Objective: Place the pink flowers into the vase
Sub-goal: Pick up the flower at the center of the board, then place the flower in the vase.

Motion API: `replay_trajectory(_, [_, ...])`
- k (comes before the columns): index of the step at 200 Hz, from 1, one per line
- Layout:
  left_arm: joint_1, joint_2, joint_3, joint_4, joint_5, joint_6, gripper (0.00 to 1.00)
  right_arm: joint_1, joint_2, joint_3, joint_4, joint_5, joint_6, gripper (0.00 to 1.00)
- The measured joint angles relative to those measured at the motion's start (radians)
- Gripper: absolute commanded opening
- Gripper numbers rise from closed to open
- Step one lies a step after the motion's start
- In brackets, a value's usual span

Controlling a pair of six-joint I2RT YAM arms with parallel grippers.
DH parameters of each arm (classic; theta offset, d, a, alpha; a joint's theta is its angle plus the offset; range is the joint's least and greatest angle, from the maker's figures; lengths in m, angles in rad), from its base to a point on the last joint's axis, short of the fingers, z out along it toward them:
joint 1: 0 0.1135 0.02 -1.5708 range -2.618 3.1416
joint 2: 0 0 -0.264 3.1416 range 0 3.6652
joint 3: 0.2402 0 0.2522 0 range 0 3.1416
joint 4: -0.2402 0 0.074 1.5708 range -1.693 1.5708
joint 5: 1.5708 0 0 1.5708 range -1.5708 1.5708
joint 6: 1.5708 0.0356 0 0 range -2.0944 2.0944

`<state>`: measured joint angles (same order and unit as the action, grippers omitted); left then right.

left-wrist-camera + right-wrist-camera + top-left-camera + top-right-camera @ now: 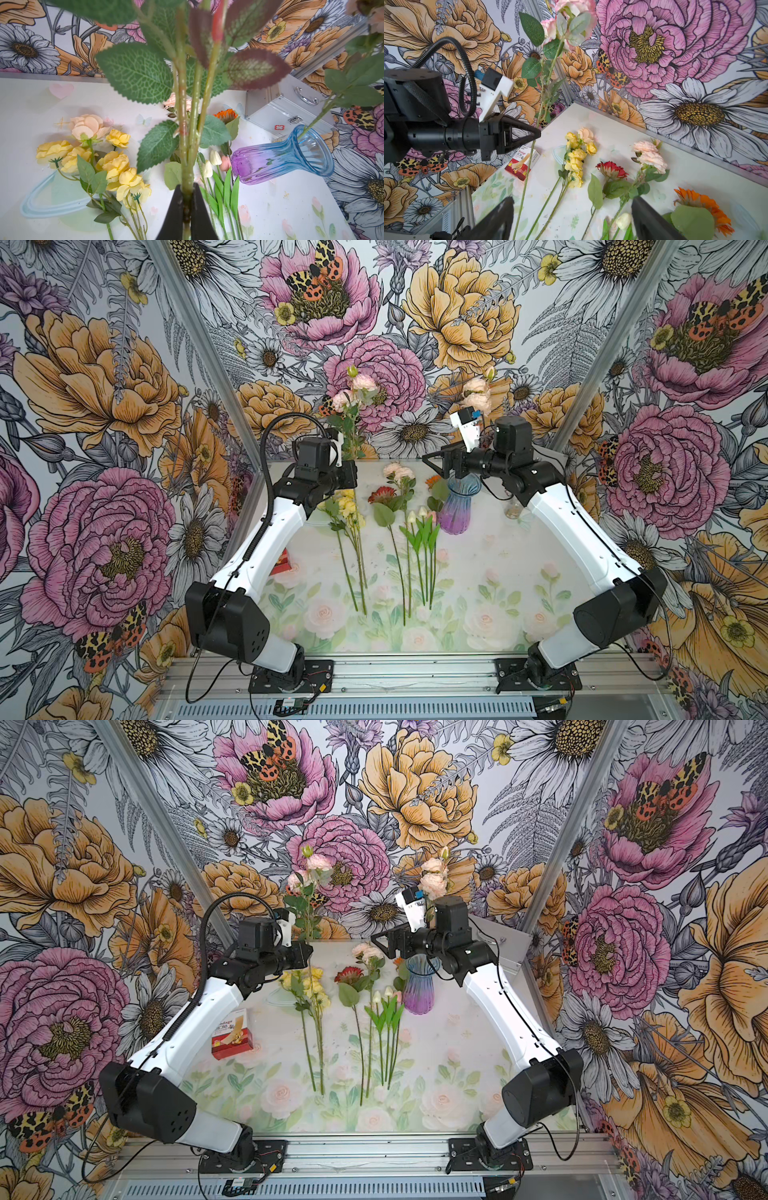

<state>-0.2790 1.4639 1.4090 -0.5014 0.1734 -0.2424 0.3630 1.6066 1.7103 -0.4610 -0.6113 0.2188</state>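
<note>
Desk point(498, 564): floral-printed top, with loose stems laid side by side across its far half.

Vase point(457, 506): stands upright on the desk on the right arm's side. One pink stem point(476, 393) is already seated in it, with the blooms well above the rim. In the left wrist view its stalk is seen passing into the mouth.

Second pink stem point(361, 383): held upright in the air over the far left of the desk, well apart from the vase. The left fingers point(199, 212) are pressed together on its lower stalk, and leaves and blooms rise above the grip.

Third pink stem point(399, 472): lies flat on the desk between the red flower point(381, 494) and the vase, untouched.

Right fingers point(652, 220): spread wide with nothing between them. They are placed just above the vase mouth and point toward the held stem.

Pink tulip bud point(225, 163): lies beside the white tulips point(215, 158), near the vase base.

Yellow stems point(347, 506) and an orange flower point(699, 203) are noted as not part of the task.

Progress, as judged: one stem is placed and one is lifted but not yet brought to the vase. The lying stem and the tulip bud are left. Less than half is taken as done. A peach bloom point(89, 126) is seen among the yellow stems; whether it counts cannot be told.
</note>
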Motion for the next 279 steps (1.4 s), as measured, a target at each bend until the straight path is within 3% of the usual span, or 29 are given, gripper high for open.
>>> replay_trajectory(60, [0.0,-0.146,-0.219,0.279,0.122,0.012,0.0,0.079,0.179,0.217,0.011,-0.024,0.035,0.87])
replay_trajectory(94, [-0.013,-0.198,-0.253,0.353,0.149,0.007,0.0,0.115,0.257,0.296,0.017,-0.047,0.048,0.84])
replay_trajectory(158, [-0.065,-0.232,-0.278,0.364,0.138,0.015,0.0,0.158,0.34,0.403,0.025,-0.097,0.054,0.79])
replay_trajectory(279, [-0.075,-0.246,-0.309,0.36,0.122,0.015,0.0,0.193,0.455,0.529,0.032,-0.18,0.059,0.74])
